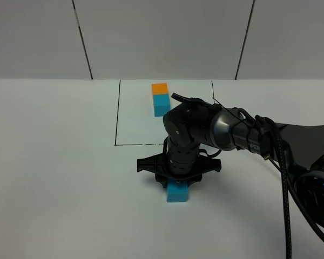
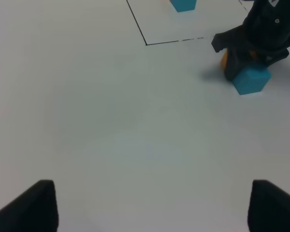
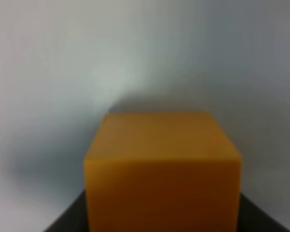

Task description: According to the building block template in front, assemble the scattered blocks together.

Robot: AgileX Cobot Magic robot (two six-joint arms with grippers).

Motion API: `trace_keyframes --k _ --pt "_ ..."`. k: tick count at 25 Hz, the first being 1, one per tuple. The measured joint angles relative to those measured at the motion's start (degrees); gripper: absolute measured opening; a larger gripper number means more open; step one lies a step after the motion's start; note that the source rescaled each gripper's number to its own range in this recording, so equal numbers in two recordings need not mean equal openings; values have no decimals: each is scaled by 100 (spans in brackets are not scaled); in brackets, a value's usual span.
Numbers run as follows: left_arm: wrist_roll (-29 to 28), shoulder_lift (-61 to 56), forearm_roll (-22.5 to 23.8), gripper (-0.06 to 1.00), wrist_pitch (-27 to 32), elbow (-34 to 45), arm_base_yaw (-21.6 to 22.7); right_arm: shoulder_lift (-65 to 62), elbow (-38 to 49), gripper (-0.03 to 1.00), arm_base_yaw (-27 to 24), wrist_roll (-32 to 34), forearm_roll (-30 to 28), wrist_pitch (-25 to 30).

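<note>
The template [image 1: 160,100] is an orange cube joined to a cyan one, lying at the far side inside a thin black drawn outline [image 1: 116,118]. Its cyan end shows in the left wrist view [image 2: 182,4]. The loose cyan cube [image 1: 177,192] sits on the table in front of the outline. My right gripper [image 1: 177,177] points down just behind it, shut on the orange cube [image 3: 162,164]. In the left wrist view only a sliver of that orange cube [image 2: 224,60] shows beside the cyan cube [image 2: 252,80]. My left gripper [image 2: 152,208] is open, empty and far from the cubes.
The right arm [image 1: 243,132] with its black cable reaches across the middle from the right edge. The white table [image 1: 54,178] ends at a white panelled wall behind the outline.
</note>
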Motion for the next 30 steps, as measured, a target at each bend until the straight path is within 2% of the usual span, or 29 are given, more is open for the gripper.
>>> trace_keyframes --k 2,4,5,6,9,10,11,17,22,26,30 --pt "0 0 0 67 0 0 0 0 0 2 0 0 0 -6" --pt "0 0 0 67 0 0 0 0 0 12 0 4 0 -30" --pt "0 0 0 67 0 0 0 0 0 21 0 4 -6 -61" --pt "0 0 0 67 0 0 0 0 0 34 0 4 -13 -96" --pt "0 0 0 67 0 0 0 0 -17 80 0 4 -79 -136" --pt "0 0 0 67 0 0 0 0 -22 91 0 4 -89 -136" --pt "0 0 0 67 0 0 0 0 -22 98 0 4 -109 -136" --pt "0 0 0 67 0 0 0 -153 11 100 0 4 -121 -114" --pt "0 0 0 67 0 0 0 -753 11 100 -128 4 -112 -95" --pt "0 0 0 67 0 0 0 -1114 72 100 -881 4 -176 -19" --pt "0 0 0 67 0 0 0 -1621 725 100 -1801 4 -415 -198"
